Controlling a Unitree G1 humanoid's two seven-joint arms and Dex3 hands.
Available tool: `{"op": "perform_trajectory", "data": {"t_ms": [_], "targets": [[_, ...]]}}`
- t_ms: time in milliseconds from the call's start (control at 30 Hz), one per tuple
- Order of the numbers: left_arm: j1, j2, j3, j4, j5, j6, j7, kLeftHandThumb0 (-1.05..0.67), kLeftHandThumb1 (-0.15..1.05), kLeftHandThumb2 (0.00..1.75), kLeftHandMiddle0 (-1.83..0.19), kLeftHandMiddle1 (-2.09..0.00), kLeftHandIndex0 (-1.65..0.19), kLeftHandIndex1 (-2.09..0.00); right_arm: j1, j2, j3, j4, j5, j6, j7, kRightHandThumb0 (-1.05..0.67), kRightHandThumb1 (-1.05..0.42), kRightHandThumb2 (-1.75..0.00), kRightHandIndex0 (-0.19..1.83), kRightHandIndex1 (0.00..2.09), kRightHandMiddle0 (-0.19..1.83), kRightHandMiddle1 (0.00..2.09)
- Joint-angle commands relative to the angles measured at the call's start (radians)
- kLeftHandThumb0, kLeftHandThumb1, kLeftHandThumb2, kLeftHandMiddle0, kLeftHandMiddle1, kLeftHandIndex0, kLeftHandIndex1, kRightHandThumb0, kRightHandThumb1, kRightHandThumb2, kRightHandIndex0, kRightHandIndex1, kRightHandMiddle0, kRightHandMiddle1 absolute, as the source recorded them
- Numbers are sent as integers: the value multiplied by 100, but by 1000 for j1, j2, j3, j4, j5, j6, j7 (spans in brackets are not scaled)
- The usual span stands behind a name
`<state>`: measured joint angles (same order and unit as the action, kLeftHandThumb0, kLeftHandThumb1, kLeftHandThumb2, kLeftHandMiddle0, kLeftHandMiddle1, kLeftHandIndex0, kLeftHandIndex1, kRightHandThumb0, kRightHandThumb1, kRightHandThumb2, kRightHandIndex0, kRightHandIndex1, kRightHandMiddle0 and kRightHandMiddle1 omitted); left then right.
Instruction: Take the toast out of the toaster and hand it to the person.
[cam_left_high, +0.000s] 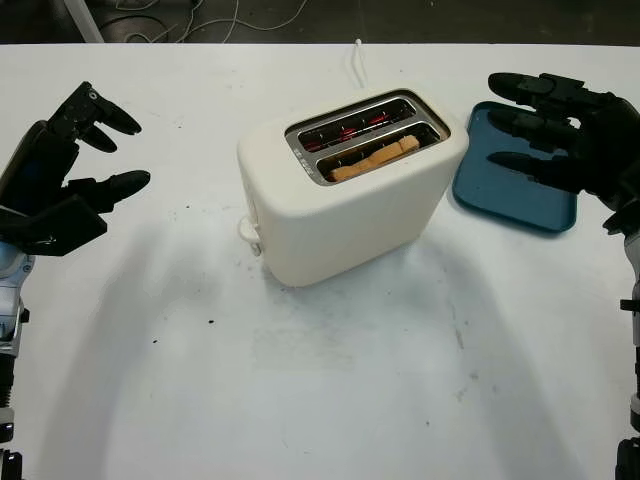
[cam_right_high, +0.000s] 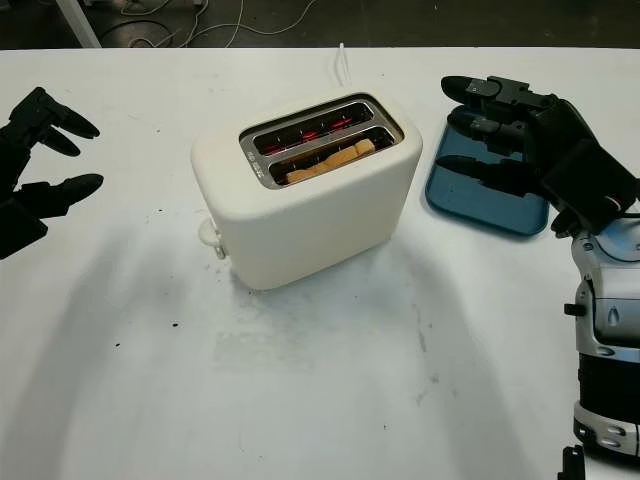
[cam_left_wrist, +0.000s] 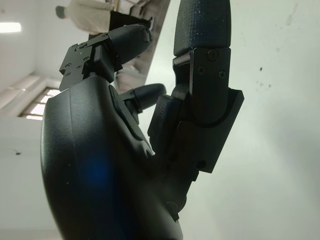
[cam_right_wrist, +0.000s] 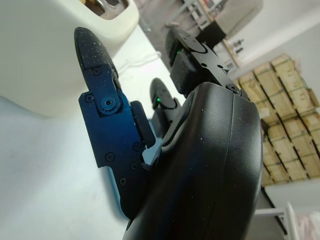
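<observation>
A white table (cam_left_high: 330, 400) is being occupied by a cream toaster (cam_left_high: 350, 200), set between the two hands. A blue tray (cam_left_high: 512, 190) is being overhung by the open right hand (cam_left_high: 565, 130). The left hand (cam_left_high: 60, 180) is being held open, well apart from the toaster. Toast (cam_left_high: 375, 158) is being held in the slot nearer the hands.

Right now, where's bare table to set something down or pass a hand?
Free: the wide stretch in front of the toaster, and between it and the open left hand. Tight: the gap between toaster and blue tray, where the open right hand hovers over the tray.
</observation>
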<state>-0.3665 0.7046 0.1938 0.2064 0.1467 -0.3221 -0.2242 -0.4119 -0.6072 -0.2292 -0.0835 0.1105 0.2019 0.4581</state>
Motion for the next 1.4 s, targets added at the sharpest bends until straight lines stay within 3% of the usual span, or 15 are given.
{"op": "perform_trajectory", "data": {"t_ms": [0,1367], "targets": [[14,-3,10,-16,-12,11,-4,-105,92,43,0,-171,0,-155,3,-4,-4,-7,11,-3,1,-63,-79,0,54,0,52,0],[15,-3,6,-19,-16,15,-5,-105,92,42,0,-170,0,-153,3,-6,-4,-9,6,2,1,-63,-80,0,54,0,52,0]]}}
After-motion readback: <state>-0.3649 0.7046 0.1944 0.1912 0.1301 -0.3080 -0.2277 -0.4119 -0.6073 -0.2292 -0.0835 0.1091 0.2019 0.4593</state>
